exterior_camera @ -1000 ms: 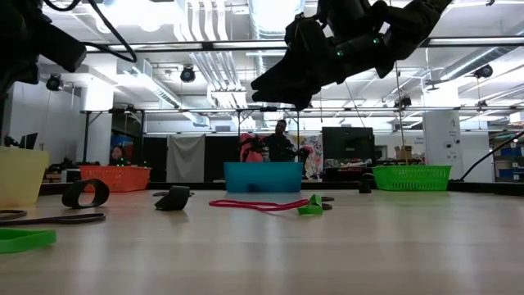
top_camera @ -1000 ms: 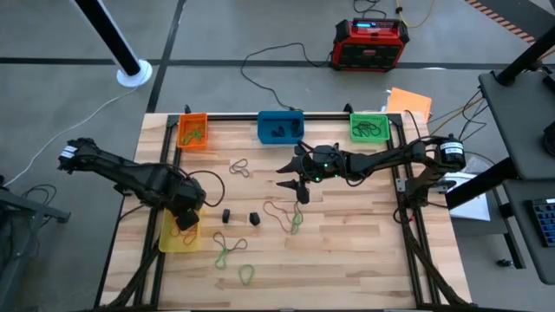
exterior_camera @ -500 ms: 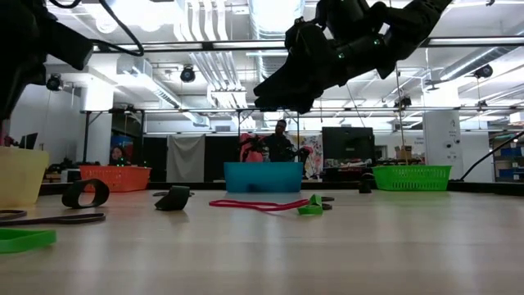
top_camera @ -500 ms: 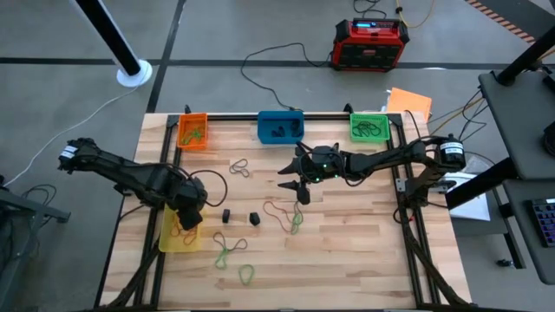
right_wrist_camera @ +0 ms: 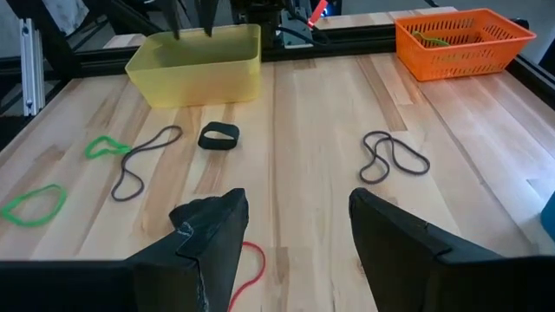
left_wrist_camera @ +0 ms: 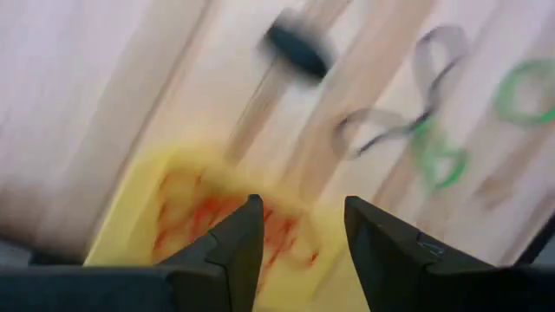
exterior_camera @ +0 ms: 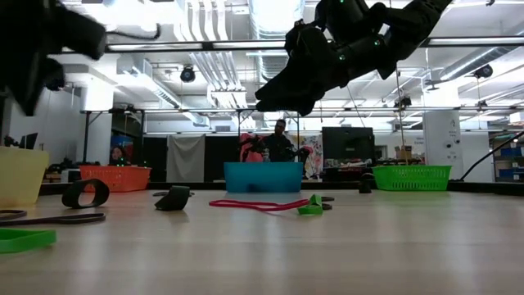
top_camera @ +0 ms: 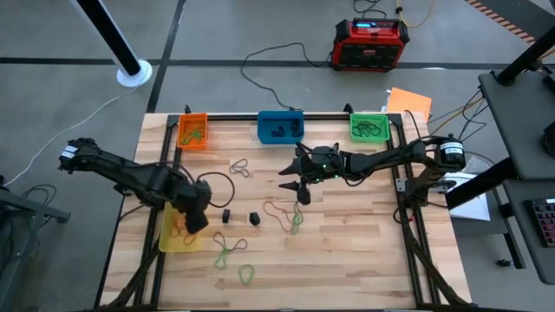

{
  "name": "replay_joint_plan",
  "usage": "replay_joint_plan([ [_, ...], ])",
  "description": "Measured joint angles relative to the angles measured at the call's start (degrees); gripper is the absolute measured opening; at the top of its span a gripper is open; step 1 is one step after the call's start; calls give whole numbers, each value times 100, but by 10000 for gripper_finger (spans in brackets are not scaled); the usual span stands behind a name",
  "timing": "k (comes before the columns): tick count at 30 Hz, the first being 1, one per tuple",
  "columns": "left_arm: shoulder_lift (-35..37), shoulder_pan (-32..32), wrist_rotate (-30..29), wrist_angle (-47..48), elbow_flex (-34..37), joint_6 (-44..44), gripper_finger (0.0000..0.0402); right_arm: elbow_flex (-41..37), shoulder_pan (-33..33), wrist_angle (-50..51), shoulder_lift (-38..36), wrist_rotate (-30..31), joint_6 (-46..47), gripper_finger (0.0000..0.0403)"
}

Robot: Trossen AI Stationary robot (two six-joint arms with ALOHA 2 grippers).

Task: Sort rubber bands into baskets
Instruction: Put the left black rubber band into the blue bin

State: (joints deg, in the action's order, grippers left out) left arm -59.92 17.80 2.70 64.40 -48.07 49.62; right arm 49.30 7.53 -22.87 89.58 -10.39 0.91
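Baskets (top_camera: 192, 130): four; left gripper (left_wrist_camera: 299, 232) parted over the yellow one; right gripper (right_wrist_camera: 295, 230) parted, empty.

- Four small rectangular plastic baskets: orange (top_camera: 192, 130), blue (top_camera: 280, 126), green (top_camera: 369, 126), translucent yellow (top_camera: 178, 232).
- Two dark robot arms.
- One red-and-black power box (top_camera: 370, 43) on the floor.

Grey concrete floor (top_camera: 260, 26), red-and-black power box (top_camera: 371, 43) (cables trailing); ceiling pipes (exterior_camera: 221, 24) overhead.
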Motion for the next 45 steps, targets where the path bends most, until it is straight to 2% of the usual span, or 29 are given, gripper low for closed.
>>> replay_joint_plan([
  [6,-214,-41,-1011,-1449,0,-290,146,0,0,5,0,0,0,199],
  [12,-997,-190,-1276,-2086,0,235,146,0,0,445,-173,-2,-1,199],
  [19,-2000,-216,-1270,-2114,0,823,146,-1,-42,941,-493,-9,63,199],
  [28,-2666,-216,-1108,-2115,0,1375,146,0,-166,978,-516,-31,55,199],
  [37,-3045,-216,-962,-2067,-74,1403,146,0,-166,989,-516,-29,42,199],
  [45,-3155,-210,-952,-1601,-187,1390,145,0,-166,1040,-514,-28,42,199],
])
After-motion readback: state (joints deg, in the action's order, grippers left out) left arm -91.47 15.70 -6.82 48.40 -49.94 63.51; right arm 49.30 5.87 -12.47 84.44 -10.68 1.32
